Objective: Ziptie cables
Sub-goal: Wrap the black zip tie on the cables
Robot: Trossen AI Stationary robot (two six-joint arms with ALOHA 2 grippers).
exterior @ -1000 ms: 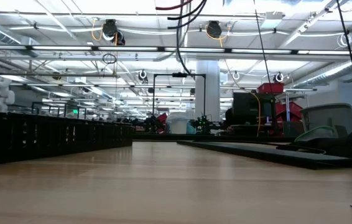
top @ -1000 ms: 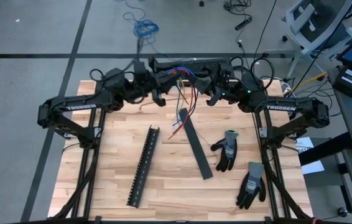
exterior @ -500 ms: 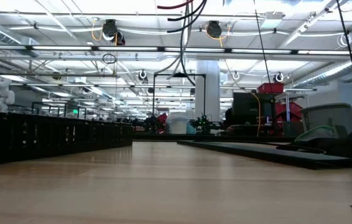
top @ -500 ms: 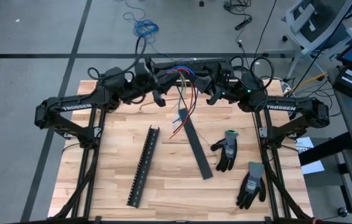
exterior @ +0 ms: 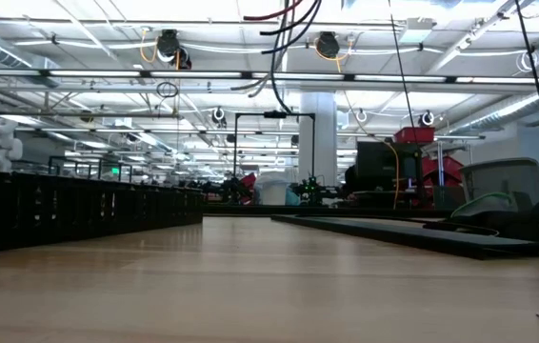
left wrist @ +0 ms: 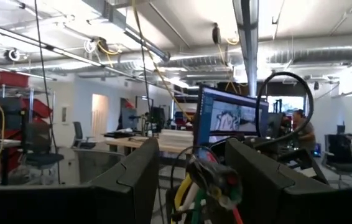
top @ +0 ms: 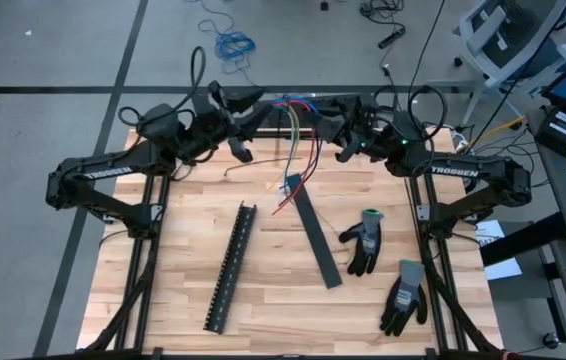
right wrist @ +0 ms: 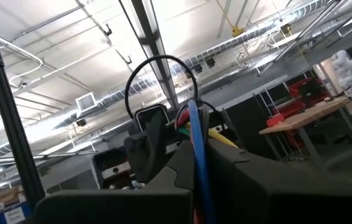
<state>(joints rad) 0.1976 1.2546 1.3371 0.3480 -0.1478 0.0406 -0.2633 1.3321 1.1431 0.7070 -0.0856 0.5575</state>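
Your left gripper (top: 246, 118) is moving left, jaws around the multicoloured wire bundle (top: 298, 140); your right gripper (top: 335, 132) is pinching it shut, high above the wooden table (top: 183, 240). Bundling underway; next needs a ziptie.

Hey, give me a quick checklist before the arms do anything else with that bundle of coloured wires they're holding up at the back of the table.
1. Bundle of thin multicoloured wires held off the wooden table: ok, its ends hang free.
2. Right gripper shut on the wires: ok, the blue strand runs between its fingers.
3. Left gripper around the wires: ok; whether it pinches them tight, cannot tell.
4. Zip tie ready at the bundle: cannot tell, none shows.
5. Black slotted strip and flat black bar lie apart from the hanging ends: ok for the strip; not ok for the bar, the ends hang over its far tip.
6. Two grey-and-black gloves away from both arms: ok.
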